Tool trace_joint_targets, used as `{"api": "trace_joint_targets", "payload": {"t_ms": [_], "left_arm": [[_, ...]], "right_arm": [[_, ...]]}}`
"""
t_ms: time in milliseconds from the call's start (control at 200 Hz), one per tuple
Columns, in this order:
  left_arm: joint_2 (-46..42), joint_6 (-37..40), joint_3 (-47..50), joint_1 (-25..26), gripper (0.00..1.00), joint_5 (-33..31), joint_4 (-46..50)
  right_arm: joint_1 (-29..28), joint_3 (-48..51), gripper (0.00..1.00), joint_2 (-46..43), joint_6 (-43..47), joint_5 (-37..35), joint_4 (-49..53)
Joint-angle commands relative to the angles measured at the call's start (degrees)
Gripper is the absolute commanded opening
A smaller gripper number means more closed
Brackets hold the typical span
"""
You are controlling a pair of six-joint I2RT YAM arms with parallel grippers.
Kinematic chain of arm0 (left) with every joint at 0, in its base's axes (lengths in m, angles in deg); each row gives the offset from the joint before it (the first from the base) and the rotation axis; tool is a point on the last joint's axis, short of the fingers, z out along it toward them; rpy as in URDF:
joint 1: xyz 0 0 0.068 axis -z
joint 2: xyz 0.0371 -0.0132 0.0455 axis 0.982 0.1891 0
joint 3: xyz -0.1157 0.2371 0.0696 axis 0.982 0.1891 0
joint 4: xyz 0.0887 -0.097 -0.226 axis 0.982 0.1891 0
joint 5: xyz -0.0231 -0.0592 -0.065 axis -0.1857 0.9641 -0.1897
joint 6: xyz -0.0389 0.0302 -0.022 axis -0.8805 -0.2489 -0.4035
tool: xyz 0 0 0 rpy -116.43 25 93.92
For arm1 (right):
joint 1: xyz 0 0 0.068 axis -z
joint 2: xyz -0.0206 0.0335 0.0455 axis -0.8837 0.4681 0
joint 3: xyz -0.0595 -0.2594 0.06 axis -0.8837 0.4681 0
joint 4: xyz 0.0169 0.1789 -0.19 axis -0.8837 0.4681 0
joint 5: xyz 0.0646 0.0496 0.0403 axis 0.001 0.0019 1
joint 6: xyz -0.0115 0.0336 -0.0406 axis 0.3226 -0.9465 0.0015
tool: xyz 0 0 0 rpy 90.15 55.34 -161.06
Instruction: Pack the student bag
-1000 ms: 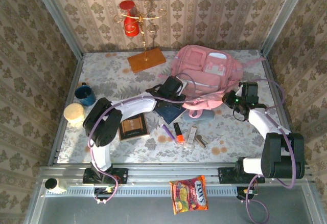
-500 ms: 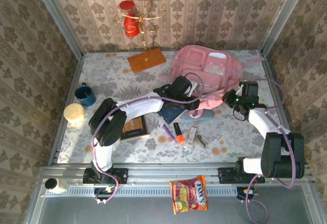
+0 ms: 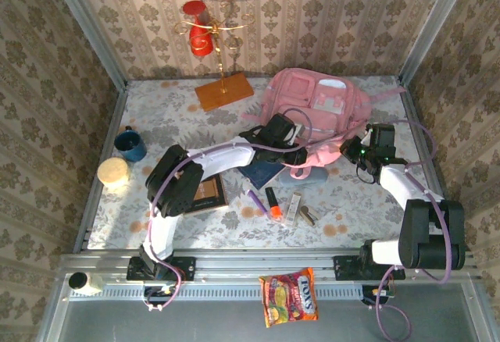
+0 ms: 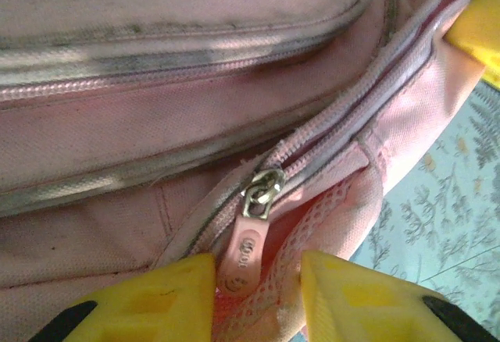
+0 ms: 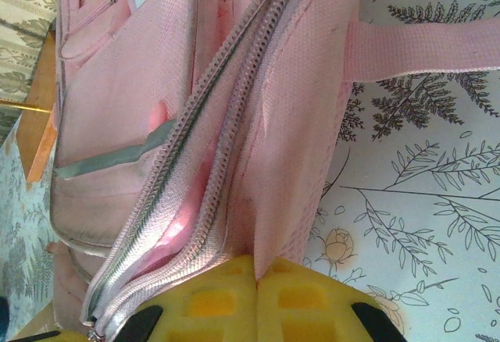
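The pink student bag (image 3: pixel 316 108) lies at the back right of the table with its front pockets up. My left gripper (image 3: pixel 299 153) is at the bag's near edge. In the left wrist view its yellow fingers (image 4: pixel 156 299) stand apart, and the gripper (image 4: pixel 258 279) is open. The pink zipper pull (image 4: pixel 244 252) and some pink mesh hang between the fingers, ungripped. My right gripper (image 3: pixel 353 151) is at the bag's right near corner. In the right wrist view that gripper (image 5: pixel 257 273) is shut on a fold of the bag's fabric (image 5: pixel 297 162), beside the parted main zipper (image 5: pixel 183 154).
A dark blue notebook (image 3: pixel 262 172), a brown book (image 3: pixel 205 192), pens and markers (image 3: pixel 273 203) and a grey-blue pouch (image 3: pixel 311 176) lie in front of the bag. At the left stand a blue mug (image 3: pixel 130 144) and a corked jar (image 3: pixel 114 172). A wooden stand (image 3: pixel 224 90) is at the back.
My left gripper has moved right along the bag's near edge and its jaws have parted. The right gripper has kept its hold and place.
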Motion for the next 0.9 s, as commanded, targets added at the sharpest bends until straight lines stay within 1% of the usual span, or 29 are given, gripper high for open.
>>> {"api": "trace_joint_targets", "payload": {"t_ms": [0,120,180,250,345,410,465,560,665,900], "left_arm": [[1.38,-6.68,1.93,-1.42,0.35,3.20,-5.37],[0.98,-11.19,4.08,-2.22,0.38,5.13,-10.19],[0.93,-11.20,4.37,-2.19,0.39,5.00,-10.26],[1.10,-10.01,4.22,-1.96,0.39,3.44,-8.48],[1.46,-9.17,4.23,-1.73,0.36,2.10,-6.69],[1.55,-9.00,4.55,-1.59,0.30,1.99,-6.32],[1.55,-8.26,4.39,-1.46,0.26,1.70,-5.29],[1.89,-5.60,3.31,-0.64,0.25,-0.08,-1.58],[3.07,-2.79,1.35,0.24,0.30,-2.94,2.79],[6.25,1.96,-2.07,1.91,0.33,-10.72,8.21]], "right_arm": [[-0.72,0.27,0.00,0.27,-0.31,2.06,-4.54],[-0.94,0.18,0.00,0.64,-0.31,2.08,-4.58],[-0.90,0.14,0.00,0.73,-0.36,2.17,-4.54],[-0.99,-0.03,0.00,0.68,-0.23,2.16,-4.34],[-0.99,-0.26,0.00,0.55,-0.10,2.07,-4.06],[-1.00,-0.31,0.00,0.55,-0.11,1.98,-4.00],[-1.00,-0.43,0.00,0.74,-0.07,1.98,-4.02],[-1.00,-0.54,0.00,0.81,0.00,1.98,-3.88],[-1.09,-0.66,0.00,1.09,0.01,1.98,-3.88],[-1.43,-0.93,0.00,1.07,-0.10,1.98,-3.88]]}}
